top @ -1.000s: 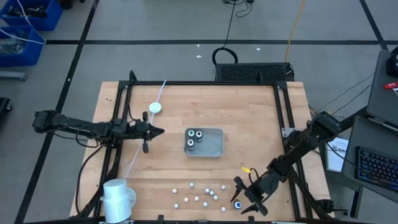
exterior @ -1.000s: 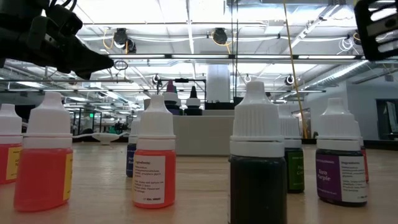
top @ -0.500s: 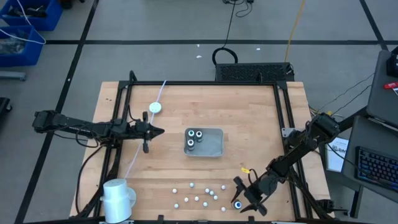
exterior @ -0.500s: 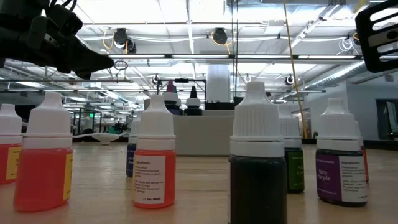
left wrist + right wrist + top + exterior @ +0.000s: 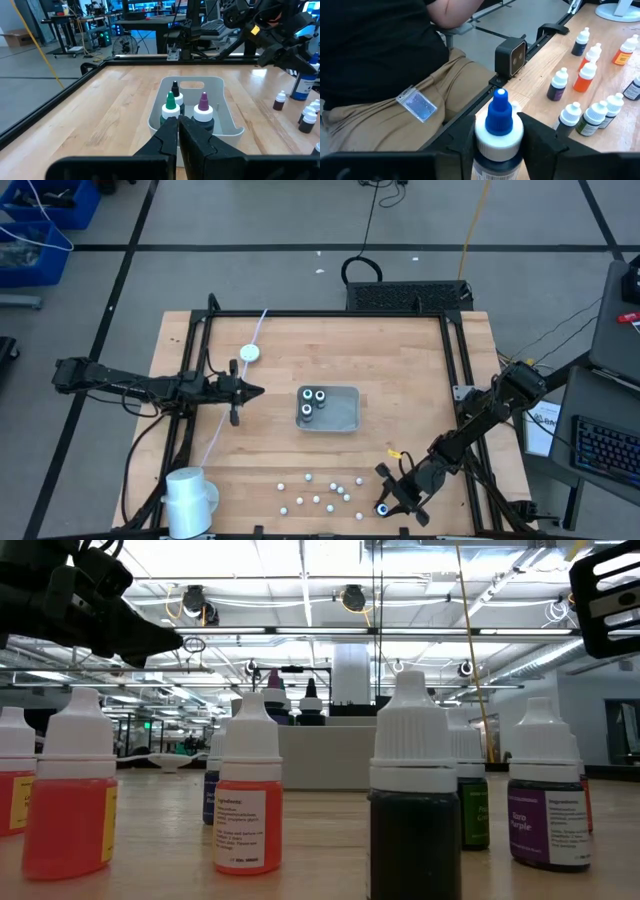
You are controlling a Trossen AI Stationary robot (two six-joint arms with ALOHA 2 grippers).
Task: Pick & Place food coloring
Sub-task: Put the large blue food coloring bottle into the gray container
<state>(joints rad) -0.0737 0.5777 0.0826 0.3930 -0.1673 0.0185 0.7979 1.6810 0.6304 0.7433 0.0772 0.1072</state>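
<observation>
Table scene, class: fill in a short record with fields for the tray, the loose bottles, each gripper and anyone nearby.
tray: grey tray mid-table, three bottles standing in it
loose bottles: white-capped cluster near the table's front edge
right gripper: right gripper at the front right corner, fingers either side of a blue-capped bottle
left gripper: left gripper shut, hanging left of the tray
other: white cup at the front left corner, white disc behind the left gripper
person: a person in a dark top sits at the table's front edge
</observation>
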